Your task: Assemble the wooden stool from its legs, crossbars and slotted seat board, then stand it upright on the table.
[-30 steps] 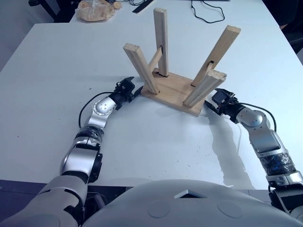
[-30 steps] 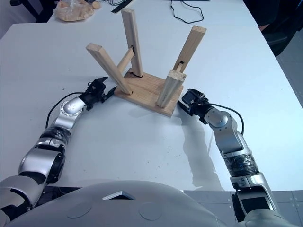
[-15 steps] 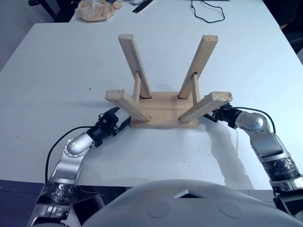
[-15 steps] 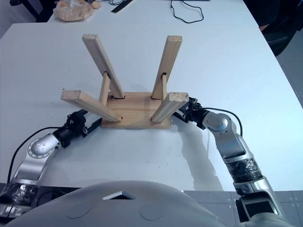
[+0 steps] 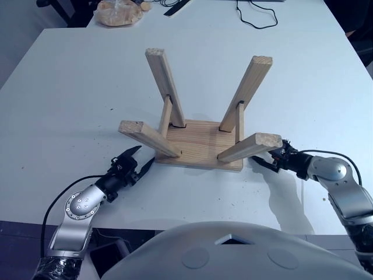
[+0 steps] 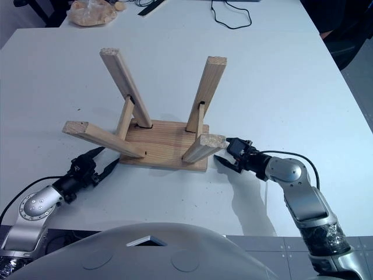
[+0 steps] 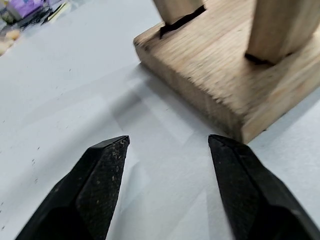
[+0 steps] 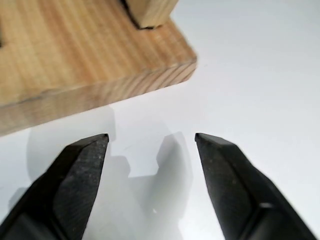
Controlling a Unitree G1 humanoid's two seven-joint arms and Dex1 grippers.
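1. One wooden stool (image 5: 201,125) lies upside down near the middle of the white table (image 5: 70,87), a little towards the near side.
2. Its single seat board (image 5: 201,150) lies flat on the tabletop.
3. Four legs rise from the board and splay outward: far left (image 5: 165,84), far right (image 5: 249,87), near left (image 5: 148,139) and near right (image 5: 250,147). The two near legs lean low, past the board's near corners.
4. Two crossbars can be seen, one on the left (image 5: 165,115) and one on the right (image 5: 239,119), each slanting from a far leg down towards the board.
5. The left gripper (image 7: 169,138) sits low over the table just beside the board's near-left corner. Its fingers are spread apart, grasping nothing and not touching the wood.
6. The right gripper (image 8: 150,136) sits low just beside the near-right corner, under the tip of the near right leg. Its fingers are likewise released and apart from the board.
7. Broad white tabletop stretches left, right and beyond the stool; the near edge runs close behind both grippers.
8. Well away at the far edge lie one plastic bag (image 5: 118,11) on the left and one black cable (image 5: 256,17) towards the right.
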